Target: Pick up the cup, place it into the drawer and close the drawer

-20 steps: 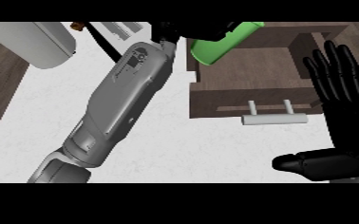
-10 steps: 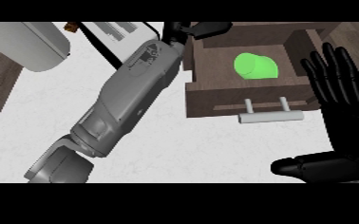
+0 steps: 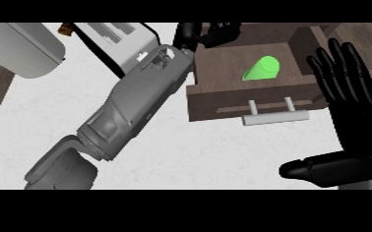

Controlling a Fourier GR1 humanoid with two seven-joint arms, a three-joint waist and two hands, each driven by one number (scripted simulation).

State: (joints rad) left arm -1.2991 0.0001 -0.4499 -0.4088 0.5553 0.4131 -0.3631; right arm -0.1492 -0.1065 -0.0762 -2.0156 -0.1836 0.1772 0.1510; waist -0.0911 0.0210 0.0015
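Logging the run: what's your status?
Left hand off the cup. Cup lying in open drawer. Right hand open beside the handle.

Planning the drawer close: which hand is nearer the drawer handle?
Right. The right hand stands open just right of the drawer handle; the left hand is up at the drawer's far-left corner.

Left hand (image 3: 205,33) is sitting at the open drawer's (image 3: 218,73) far-left corner, partly running past the view's top; can't tell its finger pose. Left forearm (image 3: 138,103) is covering the drawer's left wall. Right hand (image 3: 341,103) is being clipped by the right edge. Toaster (image 3: 116,39) and grey appliance (image 3: 29,49) are being cut off at top.
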